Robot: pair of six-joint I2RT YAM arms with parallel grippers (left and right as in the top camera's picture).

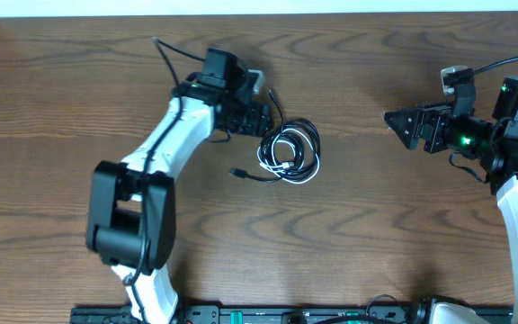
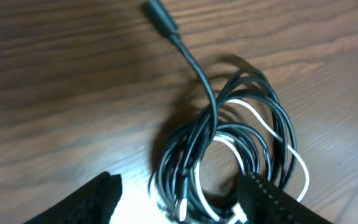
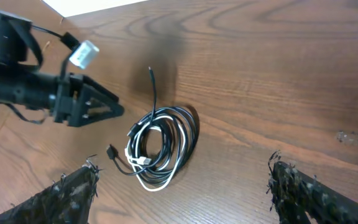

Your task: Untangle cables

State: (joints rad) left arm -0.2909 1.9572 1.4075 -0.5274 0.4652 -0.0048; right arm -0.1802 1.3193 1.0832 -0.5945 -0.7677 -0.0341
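Note:
The black cable [image 1: 300, 136] and the white cable [image 1: 288, 171] lie coiled together in one loop at mid-table. A black plug end [image 1: 237, 172] sticks out to the loop's lower left. My left gripper [image 1: 263, 117] is open right at the coil's left edge; in the left wrist view its fingers [image 2: 179, 205] straddle the near side of the black cable [image 2: 253, 93] and white cable [image 2: 278, 146]. My right gripper [image 1: 394, 124] is open and empty, well to the right of the coil, which shows in the right wrist view [image 3: 166, 146] ahead of the fingers [image 3: 182, 193].
The wooden table's far edge [image 1: 259, 11] runs along the top. The robot's own thick black wires run by each arm [image 1: 174, 63]. A mounting rail [image 1: 286, 315] lies along the near edge.

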